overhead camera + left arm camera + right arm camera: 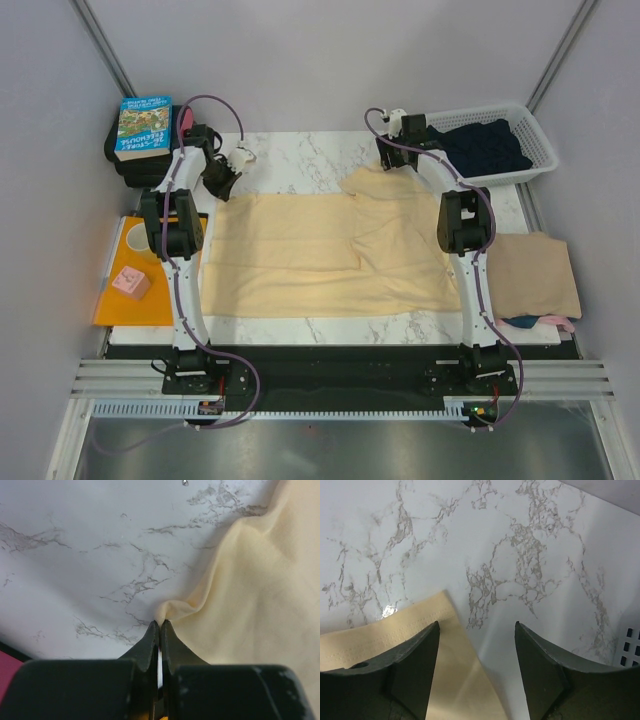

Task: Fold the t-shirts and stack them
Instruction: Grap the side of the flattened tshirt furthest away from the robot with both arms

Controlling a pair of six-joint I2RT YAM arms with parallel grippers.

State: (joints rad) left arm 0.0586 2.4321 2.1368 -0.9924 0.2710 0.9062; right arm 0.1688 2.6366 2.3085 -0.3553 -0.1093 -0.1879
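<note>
A large pale yellow t-shirt (320, 250) lies spread flat on the marble table (300, 150). My left gripper (224, 190) is at the shirt's far left corner. In the left wrist view that gripper (159, 622) is shut on a pinched fold of the yellow cloth (250, 595). My right gripper (386, 168) hovers at the far right sleeve. It (477, 623) stands open, with the sleeve's stitched hem (395, 630) beneath its left finger and bare marble between the tips. A folded tan t-shirt (530, 272) lies at the right, with pink cloth (556, 321) peeking out under it.
A white basket (540, 135) at the back right holds a dark navy t-shirt (485, 145). A flat orange sheet (125, 305) at the left carries a pink block (131, 283) and a white ring (137, 240). A book (145, 127) sits on a black box at the back left.
</note>
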